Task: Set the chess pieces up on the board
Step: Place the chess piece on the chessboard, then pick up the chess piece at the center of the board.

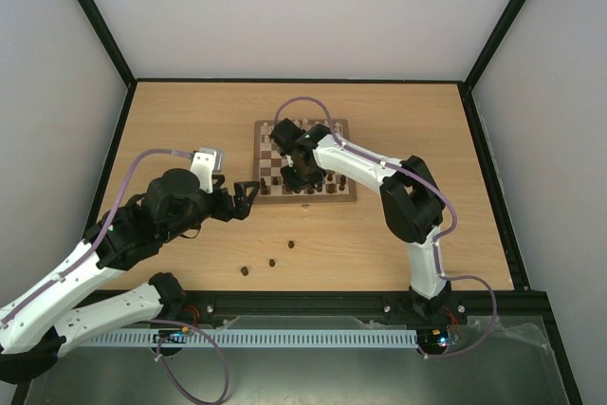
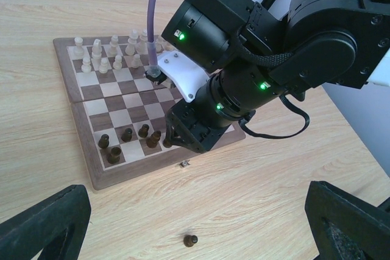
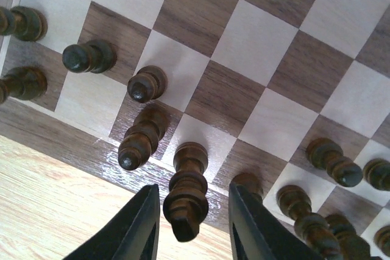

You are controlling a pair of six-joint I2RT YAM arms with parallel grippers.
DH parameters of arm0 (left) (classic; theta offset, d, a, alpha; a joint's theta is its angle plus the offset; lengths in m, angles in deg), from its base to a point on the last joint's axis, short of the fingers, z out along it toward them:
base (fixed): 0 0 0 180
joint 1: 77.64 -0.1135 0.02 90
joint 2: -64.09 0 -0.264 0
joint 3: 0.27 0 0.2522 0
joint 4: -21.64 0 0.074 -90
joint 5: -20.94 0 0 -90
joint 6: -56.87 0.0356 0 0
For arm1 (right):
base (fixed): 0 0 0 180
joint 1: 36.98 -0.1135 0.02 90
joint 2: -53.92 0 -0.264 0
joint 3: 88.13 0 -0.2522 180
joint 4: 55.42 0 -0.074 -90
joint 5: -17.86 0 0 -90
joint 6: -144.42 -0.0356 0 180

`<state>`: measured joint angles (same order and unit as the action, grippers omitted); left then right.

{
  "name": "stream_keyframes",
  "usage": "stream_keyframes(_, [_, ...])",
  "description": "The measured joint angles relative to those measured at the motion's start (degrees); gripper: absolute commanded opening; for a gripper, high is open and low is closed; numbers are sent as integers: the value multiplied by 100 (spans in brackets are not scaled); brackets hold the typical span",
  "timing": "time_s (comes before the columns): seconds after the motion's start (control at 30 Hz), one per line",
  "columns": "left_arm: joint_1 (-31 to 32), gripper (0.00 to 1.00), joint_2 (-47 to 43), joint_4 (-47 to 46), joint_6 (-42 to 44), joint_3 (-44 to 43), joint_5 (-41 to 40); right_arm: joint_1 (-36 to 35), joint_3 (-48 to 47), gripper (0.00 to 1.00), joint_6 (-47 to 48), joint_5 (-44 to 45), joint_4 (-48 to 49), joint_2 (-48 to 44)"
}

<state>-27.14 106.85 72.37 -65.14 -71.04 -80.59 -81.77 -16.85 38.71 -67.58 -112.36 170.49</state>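
Note:
The board (image 1: 313, 198) lies at mid-table, cream-white pieces (image 1: 285, 130) on its far rows. My right gripper (image 1: 302, 177) hovers low over the near rows. In the right wrist view its jaws (image 3: 192, 211) stand open on either side of a tall dark piece (image 3: 189, 187) that stands upright on a cream square, with a gap on both sides. Several dark pieces (image 3: 143, 138) stand around it on the board (image 3: 244, 41). Three dark pieces lie loose on the table (image 1: 291, 245) (image 1: 271, 262) (image 1: 245, 271). My left gripper (image 1: 242, 198) is open and empty left of the board's near corner; one loose dark piece (image 2: 191, 240) lies on the table well away from its fingers (image 2: 42, 223).
The right arm (image 2: 256, 59) reaches over the board's right half and hides it in the left wrist view. A small metal clasp (image 2: 186, 163) sits at the board's front edge. Black frame rails edge the table (image 1: 123, 120).

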Motion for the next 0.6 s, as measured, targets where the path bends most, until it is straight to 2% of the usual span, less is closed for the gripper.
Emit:
stream_keyframes(0.23, [0,100,-2,-26,0,9,0,2,0,37,9,-22,-4,-46])
stream_keyframes(0.47, [0,100,0,-24,4,9,-7,9,-37,56,22,-295,-2,-570])
stream_keyframes(0.5, [0,100,2,-24,4,9,-9,9,-42,62,22,-337,2,-708])
stream_keyframes(0.53, [0,100,2,-22,4,9,-13,11,-44,73,15,-400,11,-898])
stream_keyframes(0.57, [0,99,0,-22,7,9,-22,11,-44,92,28,-476,26,-1113])
stream_keyframes(0.6, [0,100,-2,-20,4,7,-39,11,-44,100,-7,-549,52,-1329])
